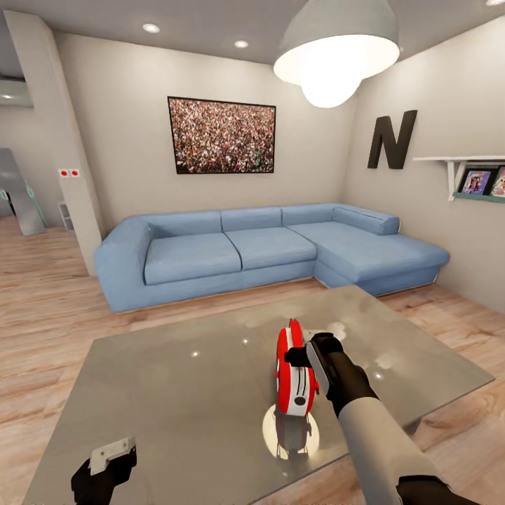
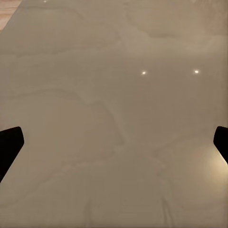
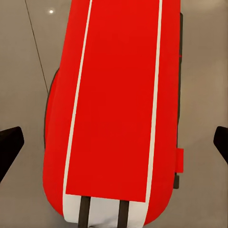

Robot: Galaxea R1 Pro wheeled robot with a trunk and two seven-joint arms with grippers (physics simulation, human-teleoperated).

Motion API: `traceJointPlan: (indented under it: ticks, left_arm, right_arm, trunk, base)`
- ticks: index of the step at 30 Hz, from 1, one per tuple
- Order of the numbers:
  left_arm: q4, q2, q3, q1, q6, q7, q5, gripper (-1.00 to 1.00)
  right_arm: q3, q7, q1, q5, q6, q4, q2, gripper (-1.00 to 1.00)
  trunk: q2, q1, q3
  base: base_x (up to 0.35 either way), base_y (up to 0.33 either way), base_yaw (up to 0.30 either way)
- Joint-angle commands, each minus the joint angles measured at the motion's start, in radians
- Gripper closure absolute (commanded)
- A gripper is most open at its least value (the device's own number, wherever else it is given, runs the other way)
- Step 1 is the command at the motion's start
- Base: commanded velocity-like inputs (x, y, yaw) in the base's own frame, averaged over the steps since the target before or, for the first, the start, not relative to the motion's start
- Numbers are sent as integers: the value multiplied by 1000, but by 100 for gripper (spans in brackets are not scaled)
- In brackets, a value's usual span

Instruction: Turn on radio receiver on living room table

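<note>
While the radio receiver (image 1: 294,372) stands on edge near the middle of the glossy grey surface (image 1: 175,393), the right end effector (image 1: 308,354) is held over it, fingers (image 3: 9,147) spread wide. Nearer the surface's front edge than the radio, the left end effector (image 1: 105,466) hovers, fingers (image 2: 9,142) apart.

Radio receiver (image 1: 294,372) stood on edge on the worktop (image 1: 175,393) right of centre, right hand (image 1: 317,359) set just over it, left hand (image 1: 105,466) held over the near left, corner sofa (image 1: 259,249) placed behind, letter N (image 1: 391,139) hung on the right wall.
</note>
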Motion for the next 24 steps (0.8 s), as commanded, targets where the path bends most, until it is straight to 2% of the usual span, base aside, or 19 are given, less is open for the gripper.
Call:
traceJointPlan:
  ticks: [1, 10, 11, 24]
  left_arm:
    - [0, 0, 0, 0, 0, 0, 0, -100]
    - [0, 0, 0, 0, 0, 0, 0, -100]
    - [0, 0, 0, 0, 0, 0, 0, -100]
    - [1, -2, 0, 0, 0, 0, -1, -100]
  right_arm:
    - [0, 0, 0, 0, 0, 0, 0, -100]
    - [0, 0, 0, -3, 0, 0, 0, -100]
    - [0, 0, 0, -3, 0, 0, 0, 100]
    - [-1, 0, 0, -1, -1, 0, 0, 100]
  trunk:
    - [0, 0, 0]
    - [0, 0, 0]
    - [0, 0, 0]
    - [0, 0, 0]
  base:
    - [0, 0, 0]
    - [0, 0, 0]
    - [0, 0, 0]
    - [0, 0, 0]
